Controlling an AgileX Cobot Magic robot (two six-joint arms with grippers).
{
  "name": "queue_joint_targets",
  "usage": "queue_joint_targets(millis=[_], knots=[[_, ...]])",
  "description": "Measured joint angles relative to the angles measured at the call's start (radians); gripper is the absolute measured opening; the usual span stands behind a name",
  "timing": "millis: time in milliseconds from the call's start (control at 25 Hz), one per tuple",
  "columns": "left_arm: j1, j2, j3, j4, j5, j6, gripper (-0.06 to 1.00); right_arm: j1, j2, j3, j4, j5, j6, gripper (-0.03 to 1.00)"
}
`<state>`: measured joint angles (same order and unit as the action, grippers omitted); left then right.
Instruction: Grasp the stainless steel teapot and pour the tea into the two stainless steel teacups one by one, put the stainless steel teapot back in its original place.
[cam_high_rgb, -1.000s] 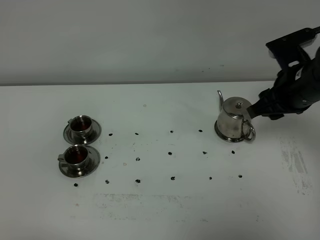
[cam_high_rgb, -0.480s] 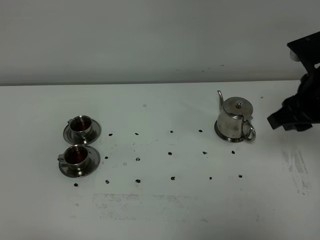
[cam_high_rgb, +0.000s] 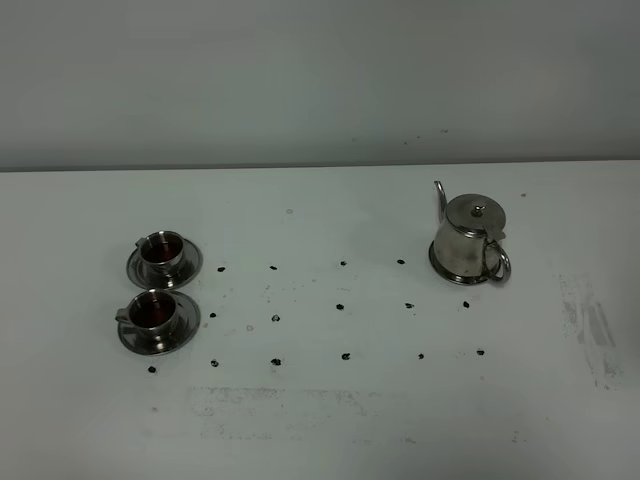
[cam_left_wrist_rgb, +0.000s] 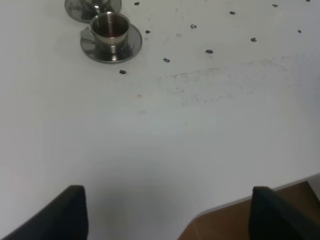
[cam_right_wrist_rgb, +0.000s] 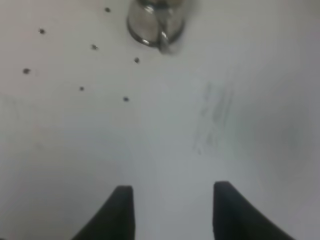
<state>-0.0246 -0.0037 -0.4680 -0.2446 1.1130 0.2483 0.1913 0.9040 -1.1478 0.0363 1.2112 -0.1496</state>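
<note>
The stainless steel teapot stands upright at the right of the white table, spout to the back left and loop handle to the front right. A dark steel rim shows under its base, the original place. At the left, the two stainless steel teacups sit on their saucers and hold dark red tea. Neither arm shows in the high view. My right gripper is open over bare table, well back from the blurred teapot. My left gripper is wide open, far from the near teacup.
Small black dots mark a grid across the table's middle. Grey scuff marks lie at the right. In the left wrist view the table's front edge runs close to the gripper, with brown floor beyond it.
My right arm has pulled away from the teapot's handle to the right and left the high view. The teapot has stayed in place. The cups are unchanged.
</note>
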Motion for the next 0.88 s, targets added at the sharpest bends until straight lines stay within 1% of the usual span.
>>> queue_joint_targets(millis=[160, 400, 560, 760, 880], knots=[[0.000, 0.000, 0.000, 0.000, 0.000, 0.000, 0.64, -0.078, -0.216, 0.186, 0.029, 0.012, 0.000, 0.36], [0.000, 0.000, 0.000, 0.000, 0.000, 0.000, 0.64, -0.114, -0.447, 0.382, 0.061, 0.015, 0.000, 0.36], [0.000, 0.000, 0.000, 0.000, 0.000, 0.000, 0.64, -0.128, -0.528, 0.479, 0.084, 0.013, 0.000, 0.36], [0.000, 0.000, 0.000, 0.000, 0.000, 0.000, 0.64, -0.157, -0.579, 0.576, 0.098, -0.057, 0.001, 0.36], [0.000, 0.000, 0.000, 0.000, 0.000, 0.000, 0.64, -0.190, -0.613, 0.616, 0.094, -0.072, 0.001, 0.36]])
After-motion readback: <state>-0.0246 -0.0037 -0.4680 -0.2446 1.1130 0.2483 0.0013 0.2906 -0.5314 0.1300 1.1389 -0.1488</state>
